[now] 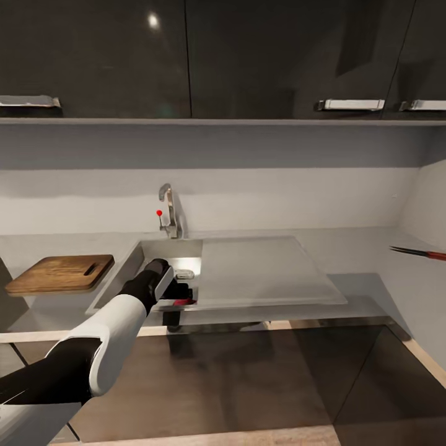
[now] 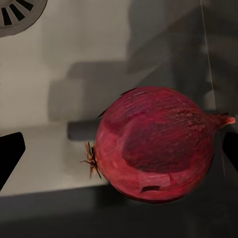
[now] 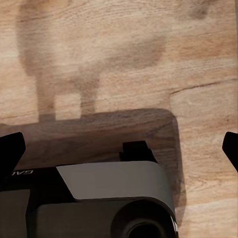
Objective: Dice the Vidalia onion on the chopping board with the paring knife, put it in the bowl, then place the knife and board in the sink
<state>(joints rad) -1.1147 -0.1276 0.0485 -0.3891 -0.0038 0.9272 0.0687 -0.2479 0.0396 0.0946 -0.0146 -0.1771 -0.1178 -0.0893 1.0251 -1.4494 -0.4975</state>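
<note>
The left end effector [image 1: 181, 296], fingers apart, reaches into the rectangular grey steel sink [image 1: 124, 272], flanking the rounded dark-red onion [image 2: 156, 144] on the basin floor. The right end effector [image 3: 119, 148] is spread open above a wooden floor [image 3: 119, 59]. A dark brown wooden chopping board [image 1: 61, 274] lies on the grey tabletop [image 1: 37, 244] to the left.

head view high over sink [image 1: 170, 251]; left wrist close inside it; right wrist floorward.
</note>
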